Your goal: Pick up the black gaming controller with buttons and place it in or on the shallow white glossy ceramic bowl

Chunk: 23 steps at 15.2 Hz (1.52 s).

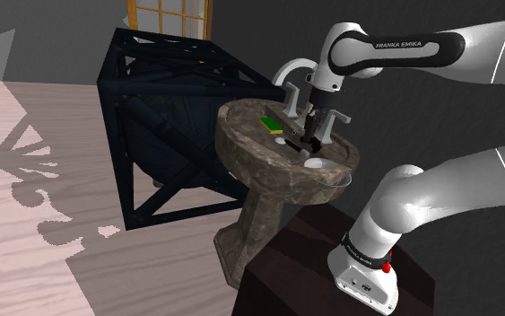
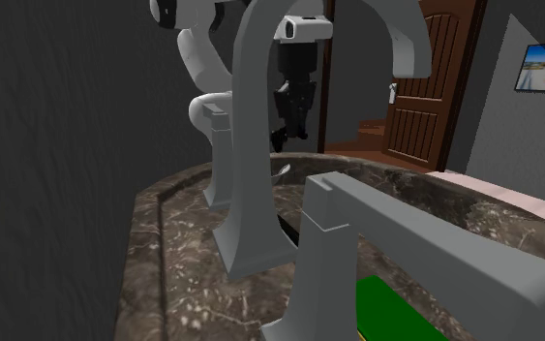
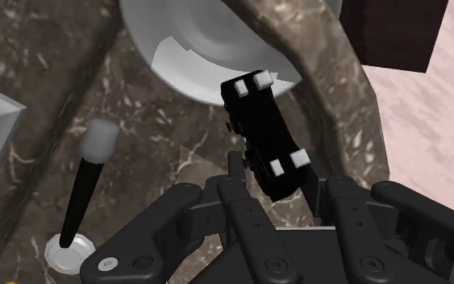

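Marble sink on a pedestal stands mid-room in my shoulder view; my gripper hangs over it, just above the white bowl on the sink top. The second exterior view looks past the grey faucet at the hand. On the wrist view the fingers are clamped on the black controller — lifted, its far end over the bowl's edge.

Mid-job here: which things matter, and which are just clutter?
Job: black gaming controller with white buttons, in the black gripper; shallow white glossy bowl.
Clutter: flat green sponge; grey arched faucet; black white-tipped rod.
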Available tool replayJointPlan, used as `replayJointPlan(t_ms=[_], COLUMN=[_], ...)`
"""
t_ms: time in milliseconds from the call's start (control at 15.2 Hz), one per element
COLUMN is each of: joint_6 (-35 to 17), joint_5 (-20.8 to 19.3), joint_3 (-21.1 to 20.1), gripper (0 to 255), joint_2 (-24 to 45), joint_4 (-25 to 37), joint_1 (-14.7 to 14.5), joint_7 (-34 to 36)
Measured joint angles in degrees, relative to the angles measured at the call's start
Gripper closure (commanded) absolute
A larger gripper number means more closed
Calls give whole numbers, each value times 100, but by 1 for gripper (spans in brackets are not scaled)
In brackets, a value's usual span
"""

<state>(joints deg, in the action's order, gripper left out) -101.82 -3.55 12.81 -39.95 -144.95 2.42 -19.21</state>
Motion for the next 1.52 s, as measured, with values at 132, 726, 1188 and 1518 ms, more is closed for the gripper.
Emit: replayJointPlan(t_ms=[132,726,1188,1518], joint_6=[206,600,-51,-454], joint_5=[-85,-361,-432,-505], joint_3=[0,111,196,263], gripper=[255,255,255,255], joint_2=[-509,-1704,-1662,-1650], joint_4=[-303,-1071,-1572,-1817], joint_1=[111,451,492,575], joint_7=[-28,-210,-222,-288])
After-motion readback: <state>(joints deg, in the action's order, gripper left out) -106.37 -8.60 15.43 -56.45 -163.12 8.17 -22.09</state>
